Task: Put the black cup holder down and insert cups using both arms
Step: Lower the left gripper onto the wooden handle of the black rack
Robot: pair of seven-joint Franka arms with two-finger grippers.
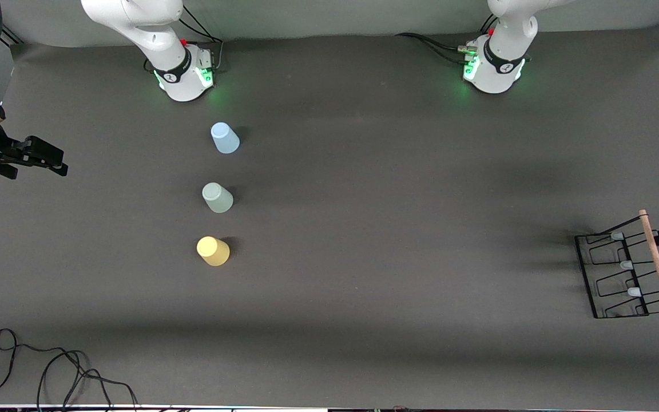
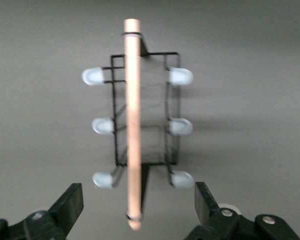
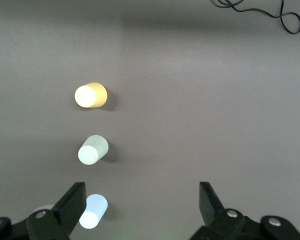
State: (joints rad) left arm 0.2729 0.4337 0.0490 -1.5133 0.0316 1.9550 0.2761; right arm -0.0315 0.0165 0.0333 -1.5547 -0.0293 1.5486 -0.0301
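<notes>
While nothing is gripped yet, the right gripper (image 1: 49, 159) hangs wide open and empty over the worktop's (image 1: 375, 240) edge at the right arm's end, waiting. Three small smooth plastic cups stand upside down in a row out from the right arm's base: blue cup (image 1: 225, 138), grey-green cup (image 1: 217, 197), yellow cup (image 1: 213, 250) nearest the front camera. The black wire cup holder (image 1: 627, 269) sits at the left arm's end; its wooden rod handle (image 2: 132, 125) runs lengthwise between the spread fingers of the left gripper (image 2: 137, 210), wide open above it. Likely next: the left arm grips the rod.
</notes>
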